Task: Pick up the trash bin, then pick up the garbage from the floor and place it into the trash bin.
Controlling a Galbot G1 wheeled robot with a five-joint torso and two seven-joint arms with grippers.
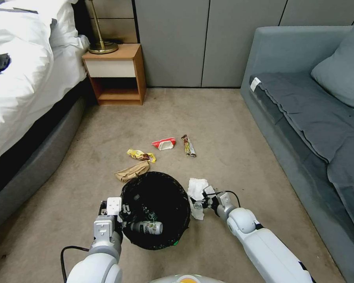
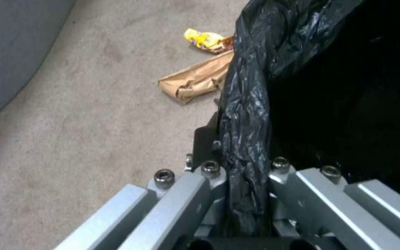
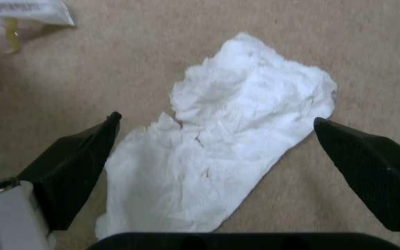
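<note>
The trash bin (image 1: 173, 220) with its black bag liner hangs low over the carpet. My left gripper (image 1: 123, 215) is shut on its near-left rim; in the left wrist view the liner (image 2: 248, 114) is pinched in the left gripper (image 2: 241, 156). A small bottle (image 1: 147, 227) lies inside the bin. My right gripper (image 1: 199, 203) is open just above the crumpled white tissue (image 1: 196, 186), and its fingers straddle the tissue (image 3: 218, 146). On the floor lie a brown paper bag (image 1: 132, 171), a yellow wrapper (image 1: 141, 155), a red-white wrapper (image 1: 164, 144) and a dark wrapper (image 1: 188, 146).
A bed (image 1: 23, 98) runs along the left and a wooden nightstand (image 1: 116, 74) stands at the back. A grey sofa (image 1: 310, 118) lines the right side. Open carpet stretches between bed and sofa.
</note>
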